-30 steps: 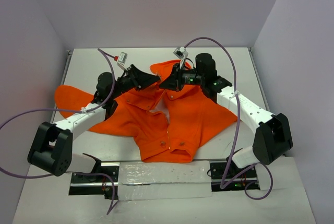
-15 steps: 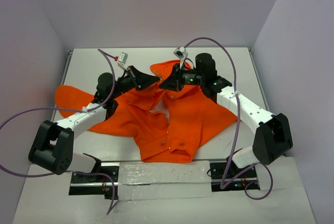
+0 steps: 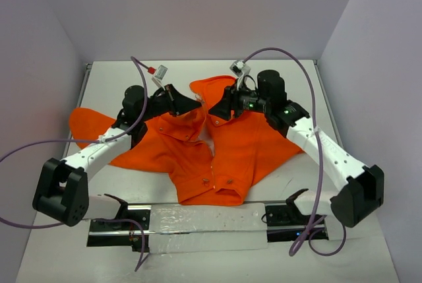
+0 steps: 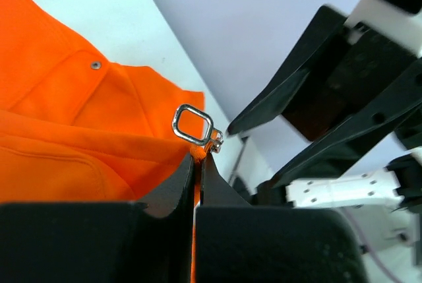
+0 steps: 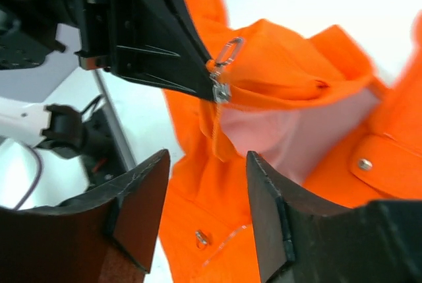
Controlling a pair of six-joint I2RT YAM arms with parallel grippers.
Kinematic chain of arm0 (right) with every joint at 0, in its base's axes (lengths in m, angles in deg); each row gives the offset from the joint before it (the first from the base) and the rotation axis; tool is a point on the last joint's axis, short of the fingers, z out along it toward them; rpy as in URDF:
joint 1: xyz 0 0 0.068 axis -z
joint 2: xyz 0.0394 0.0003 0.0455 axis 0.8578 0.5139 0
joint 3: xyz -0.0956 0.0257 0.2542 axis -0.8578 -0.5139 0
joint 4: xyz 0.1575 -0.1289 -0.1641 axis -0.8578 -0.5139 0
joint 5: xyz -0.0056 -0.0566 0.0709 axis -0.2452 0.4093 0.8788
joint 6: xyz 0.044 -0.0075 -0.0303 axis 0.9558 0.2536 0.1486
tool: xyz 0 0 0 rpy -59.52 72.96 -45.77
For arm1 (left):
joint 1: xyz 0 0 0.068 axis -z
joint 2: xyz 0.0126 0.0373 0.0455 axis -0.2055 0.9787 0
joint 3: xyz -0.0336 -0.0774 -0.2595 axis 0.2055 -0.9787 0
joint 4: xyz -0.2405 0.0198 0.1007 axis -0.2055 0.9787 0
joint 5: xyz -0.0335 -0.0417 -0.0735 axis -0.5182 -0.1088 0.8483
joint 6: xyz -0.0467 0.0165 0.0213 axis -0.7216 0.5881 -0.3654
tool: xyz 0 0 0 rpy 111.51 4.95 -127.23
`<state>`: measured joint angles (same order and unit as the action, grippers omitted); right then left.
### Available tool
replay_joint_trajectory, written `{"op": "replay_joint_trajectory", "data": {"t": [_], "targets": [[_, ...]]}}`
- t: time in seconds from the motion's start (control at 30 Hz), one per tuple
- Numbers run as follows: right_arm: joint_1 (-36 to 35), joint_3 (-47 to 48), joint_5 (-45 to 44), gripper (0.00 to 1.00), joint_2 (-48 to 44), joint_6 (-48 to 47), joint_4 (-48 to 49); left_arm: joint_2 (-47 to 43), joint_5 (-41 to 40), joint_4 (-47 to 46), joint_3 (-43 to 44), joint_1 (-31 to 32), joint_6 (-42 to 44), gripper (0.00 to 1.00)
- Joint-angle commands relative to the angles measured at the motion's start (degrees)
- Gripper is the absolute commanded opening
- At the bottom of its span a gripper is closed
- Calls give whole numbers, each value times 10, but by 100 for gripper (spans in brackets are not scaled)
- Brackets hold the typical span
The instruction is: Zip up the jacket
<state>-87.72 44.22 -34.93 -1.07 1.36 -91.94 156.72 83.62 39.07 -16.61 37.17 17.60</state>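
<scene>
On the smooth white table [image 3: 112, 85], a small, creased, bright orange fabric jacket [image 3: 231, 151] with pale pinkish lining is spread between the arms. Its front edge is pinched between the closed, tapered black fingers of the left gripper [image 4: 198, 164], just under the rounded silver metal zipper pull [image 4: 192, 125]. The right gripper [image 5: 208, 157] is held nearby with jaws parted, gripping nothing.

The top view looks down from behind over the whole white worktop [image 3: 105, 85]. Wrist views sit close behind the left claw [image 4: 198, 167] and right claw [image 5: 206, 164], facing each other, sharing the silver zipper-pull ring [image 4: 193, 125] on the bright orange fabric jacket [image 4: 53, 98].
</scene>
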Motion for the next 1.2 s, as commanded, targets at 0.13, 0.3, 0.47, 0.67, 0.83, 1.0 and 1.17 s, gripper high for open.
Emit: {"op": "replay_joint_trajectory", "data": {"t": [0.13, 0.3, 0.47, 0.67, 0.83, 1.0, 1.17], "targets": [[-2, 45, -112, 56, -41, 7, -61, -64, 9, 99, 32, 3, 202, 0], [-4, 62, -42, 56, -1, 79, -15, -67, -22, 202, 61, 20, 303, 0], [-10, 86, -10, 56, 49, 139, 11, -74, -14, 184, 49, 23, 316, 0], [-29, 112, -10, 54, 82, 126, 3, -80, -11, 180, 48, 30, 321, 0], [-34, 134, -10, 49, 108, 124, -10, -80, -14, 185, 51, 39, 323, 0], [-40, 143, -9, 41, 115, 127, -5, -81, -20, 192, 56, 45, 323, 0], [-47, 152, -11, 30, 118, 120, -15, -88, -25, 194, 57, 44, 325, 0]]}}
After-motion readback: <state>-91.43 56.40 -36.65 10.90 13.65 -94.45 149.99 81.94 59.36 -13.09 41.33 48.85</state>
